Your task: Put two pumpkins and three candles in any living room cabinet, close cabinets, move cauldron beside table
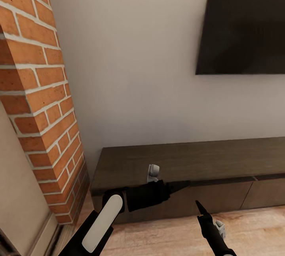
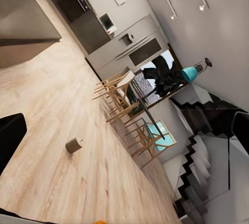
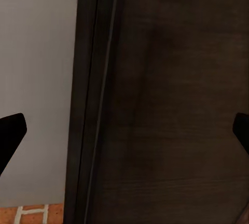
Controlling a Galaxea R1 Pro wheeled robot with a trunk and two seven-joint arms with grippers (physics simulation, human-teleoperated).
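Note:
The long low dark-brown cabinet point(image 1: 186, 161) runs along the wall under the television, with its drawer fronts flush. My left gripper point(image 1: 179, 186) reaches in from the left, its tips level with the cabinet's top front edge; it is open and holds nothing. My right gripper point(image 1: 199, 205) hovers lower, in front of the drawer fronts, open and empty. The right wrist view looks onto the cabinet's dark front point(image 3: 171, 104) between widely spread fingers point(image 3: 10, 135). In the left wrist view, one grey candle point(image 2: 74, 145) stands on the wood floor, and an orange sliver of pumpkin point(image 2: 100, 222) shows at the frame's edge.
A red brick column point(image 1: 39, 101) stands close on the left, beside the cabinet's end. A black television point(image 1: 241, 26) hangs on the pale wall. The left wrist view looks across the wood floor point(image 2: 57, 109) to dining chairs point(image 2: 122, 104), a kitchen and stairs point(image 2: 202, 146).

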